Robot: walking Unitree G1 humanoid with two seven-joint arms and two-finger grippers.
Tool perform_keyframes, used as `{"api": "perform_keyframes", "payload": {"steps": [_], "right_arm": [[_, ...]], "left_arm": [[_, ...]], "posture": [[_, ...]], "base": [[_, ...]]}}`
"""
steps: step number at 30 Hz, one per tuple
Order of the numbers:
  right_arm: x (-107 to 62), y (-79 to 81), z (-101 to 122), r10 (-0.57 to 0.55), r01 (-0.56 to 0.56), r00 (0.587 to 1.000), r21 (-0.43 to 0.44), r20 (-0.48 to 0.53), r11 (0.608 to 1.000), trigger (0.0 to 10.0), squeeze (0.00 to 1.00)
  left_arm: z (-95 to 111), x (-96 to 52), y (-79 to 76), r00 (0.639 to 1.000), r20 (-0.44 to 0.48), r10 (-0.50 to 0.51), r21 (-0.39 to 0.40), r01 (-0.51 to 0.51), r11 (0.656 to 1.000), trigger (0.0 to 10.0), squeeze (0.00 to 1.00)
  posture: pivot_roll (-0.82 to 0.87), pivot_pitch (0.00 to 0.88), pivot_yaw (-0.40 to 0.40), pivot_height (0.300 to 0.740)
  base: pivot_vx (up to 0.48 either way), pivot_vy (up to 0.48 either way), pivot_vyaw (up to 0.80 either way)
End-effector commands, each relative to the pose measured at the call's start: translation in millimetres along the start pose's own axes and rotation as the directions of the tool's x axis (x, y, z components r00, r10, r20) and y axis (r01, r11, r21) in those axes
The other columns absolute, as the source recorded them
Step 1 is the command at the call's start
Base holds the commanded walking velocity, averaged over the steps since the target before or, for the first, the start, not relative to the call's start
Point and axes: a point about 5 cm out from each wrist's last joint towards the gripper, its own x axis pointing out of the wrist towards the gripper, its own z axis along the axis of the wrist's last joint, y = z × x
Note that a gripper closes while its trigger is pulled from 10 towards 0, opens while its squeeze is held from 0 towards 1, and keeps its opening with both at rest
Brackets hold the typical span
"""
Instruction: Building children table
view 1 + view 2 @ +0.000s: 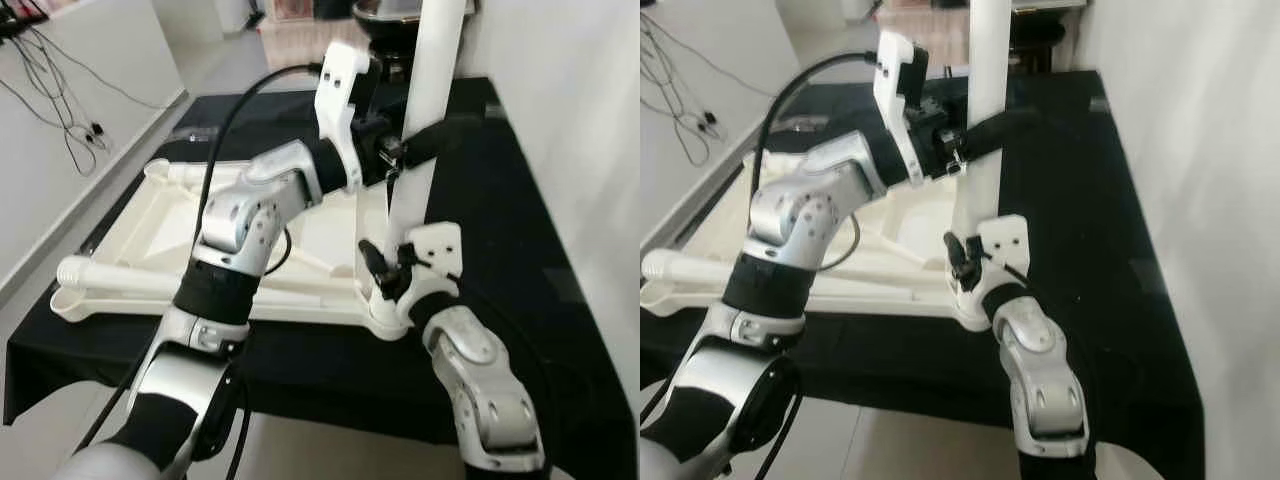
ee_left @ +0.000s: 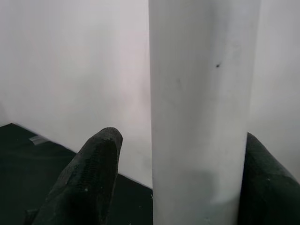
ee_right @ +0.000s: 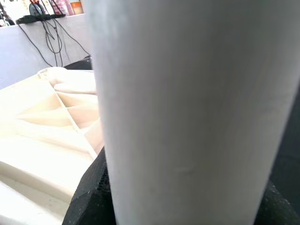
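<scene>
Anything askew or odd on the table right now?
Nothing looks damaged. The upright leg stands slightly tilted at the near right corner of the upturned tabletop, both grippers around it: left gripper higher, right gripper near its base. Another leg lies loose on the tabletop.

Black cloth (image 1: 520,250) covers a low surface and hangs over its near edge. White wall (image 1: 580,120) runs close along the cloth's right side. On the left, a white panel (image 1: 60,120) with dark cables (image 1: 70,110) hanging down it (tangled, loose). Pale grey floor (image 1: 300,450) in front and along the left. Bright, even light. Dark round object (image 1: 385,20) at the far end, blurred.
</scene>
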Motion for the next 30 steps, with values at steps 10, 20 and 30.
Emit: {"api": "perform_keyframes", "payload": {"steps": [10, 20, 30], "right_arm": [[-8.1, 18.4, -15.8, 0.044, -0.043, 0.999, 0.045, -0.027, 0.998, 0.0, 0.0], [-15.9, 8.4, -11.1, 0.216, -0.211, 0.972, -0.059, 0.092, 0.976, 0.0, 0.0], [-14.7, 8.4, -19.0, 0.297, -0.279, 0.95, -0.166, 0.096, 0.946, 0.0, 0.0]], "left_arm": [[-10.4, -9.4, 7.2, 0.997, -0.051, 0.05, -0.001, -0.05, 0.999, 10.0, 0.0], [-12.7, -8.6, 0.4, 0.998, -0.061, 0.003, -0.025, -0.005, 1.0, 10.0, 0.0], [-15.1, -11.0, -8.4, 0.997, -0.066, -0.036, -0.041, 0.033, 0.999, 10.0, 0.0]], "posture": [[-0.04, 0.111, 0.112, 0.74], [-0.03, 0.1, 0.118, 0.74], [-0.03, 0.102, 0.127, 0.74]], "base": [[0.0, 0.0, 0.0], [0.0, 0.0, 0.0], [0.0, 0.0, 0.0]]}}
